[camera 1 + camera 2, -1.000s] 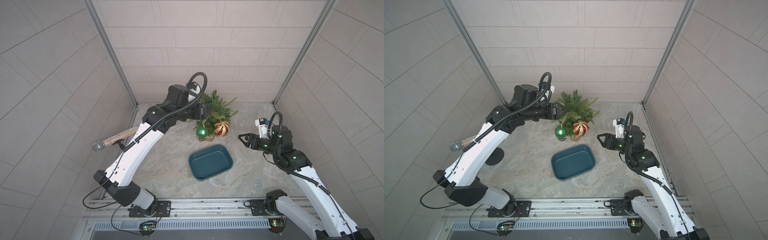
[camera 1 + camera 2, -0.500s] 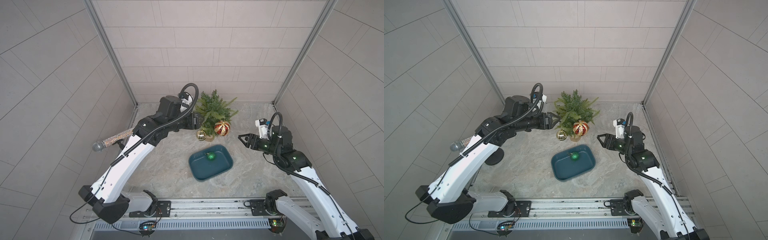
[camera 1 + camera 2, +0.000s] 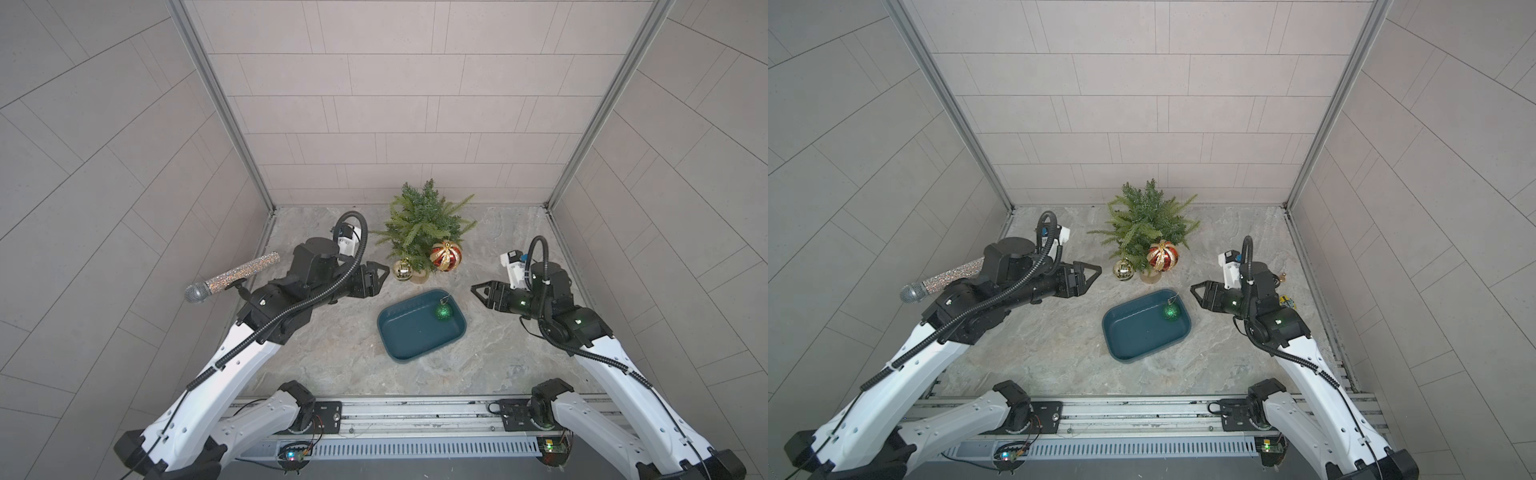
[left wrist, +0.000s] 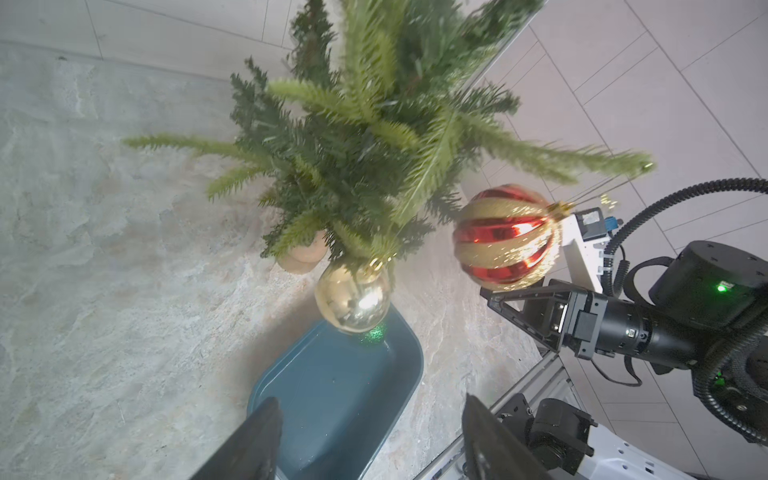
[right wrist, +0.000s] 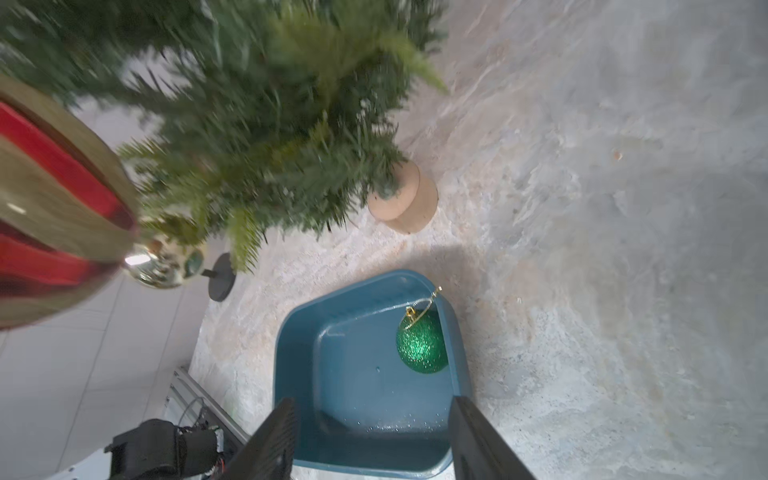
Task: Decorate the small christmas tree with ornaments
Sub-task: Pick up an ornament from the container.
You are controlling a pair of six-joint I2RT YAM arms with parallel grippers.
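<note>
**Surface.** The tabletop [image 3: 332, 353] is grey, stone-patterned and matt. A metal rail [image 3: 415, 409] carrying both arm bases runs along its 6 o'clock edge.

**Room.** Three walls of pale rectangular tiles enclose the table. Metal corner posts stand at 11 and 1 o'clock.

**Tree.** The small christmas tree [image 3: 424, 224] stands upright on its wooden stump at 12 o'clock, near the back wall.

**Ornaments.**
- The red-and-gold ball [image 3: 445, 256] hangs from a low branch on the tree's 5 o'clock side.
- The gold ball [image 3: 402, 269] hangs at the tree's 7 o'clock side.
- The green ball [image 3: 443, 312] is not on the tree. It lies in the 1 o'clock corner of the blue tray [image 3: 399, 332], against the wall, with its hanger loop over the rim.

**Tray.** It sits mid-table, at 6 o'clock from the tree.

**Other items.** A glittered microphone [image 3: 230, 277] is at the 9 o'clock edge.

**Grippers.**
- The left gripper [image 3: 382, 280] is at 10 o'clock from the tray, just beside the gold ball. Its jaws are apart and it holds nothing.
- The right gripper [image 3: 478, 296] is at 3 o'clock from the tray. Its jaws are apart and it holds nothing.
</note>
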